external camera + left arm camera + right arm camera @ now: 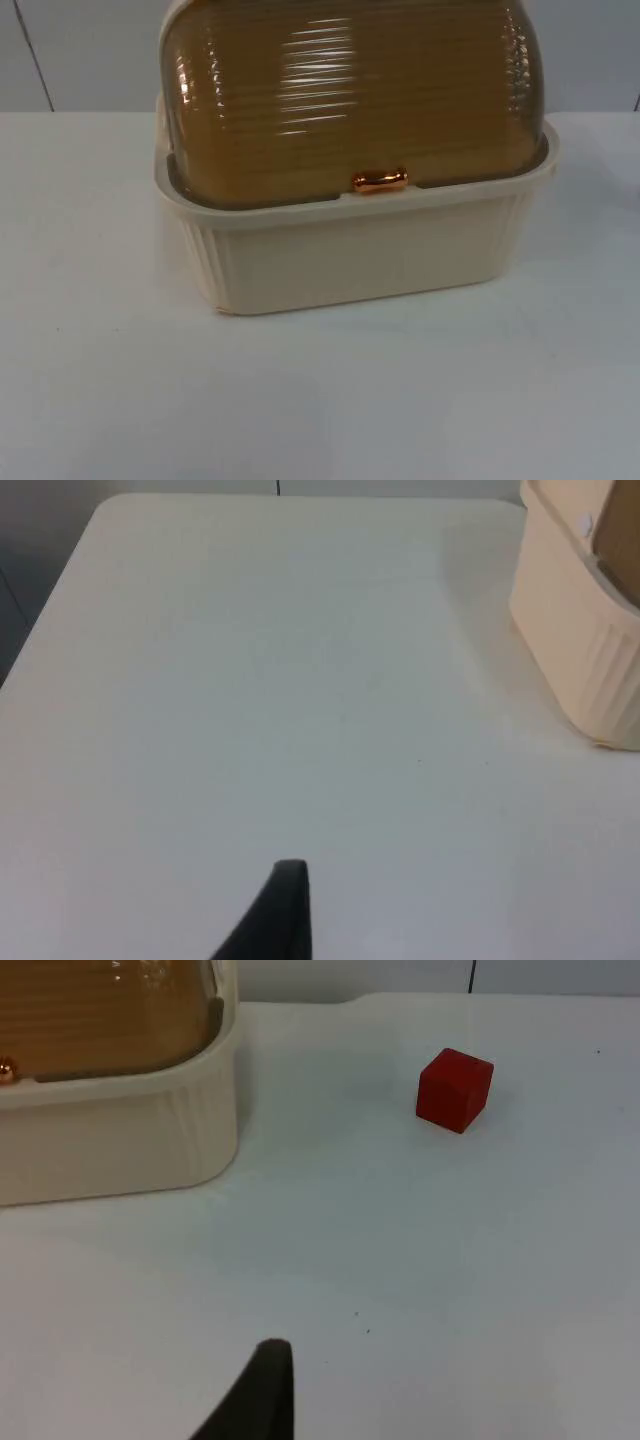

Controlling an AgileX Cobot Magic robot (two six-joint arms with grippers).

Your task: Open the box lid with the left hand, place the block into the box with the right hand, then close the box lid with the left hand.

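White table (320, 400) lies nearest, bare in front of the box (360, 255), which sits at about twelve o'clock in the top view. Its amber ribbed lid (350, 95) is down, seated in the cream rim, with a small copper handle (379, 181) at the middle of the front edge. So the first step is not yet done, by my reading.

My left gripper (285, 905) hovers over open table. One black fingertip is all I can see of it, so I cannot tell whether my fingers are spread or pressed together. From that wrist the box's cream corner (585, 650) lies off toward two o'clock, well apart from me. The handle sits on the box's long front side, so I judge I must swing across to that face and come at the handle from the front before lifting.

My right gripper (262, 1390) waits over the table too, and again a single fingertip leaves me unable to say how its fingers stand. The red block (455, 1089) rests on the table toward one o'clock from it, apart from the box and beside its end, with the box's corner (195, 1125) toward eleven o'clock. The block looks cube-shaped, so no long axis matters. My right arm is plainly the nearer one to it.

I can read no brand, label or writing anywhere.
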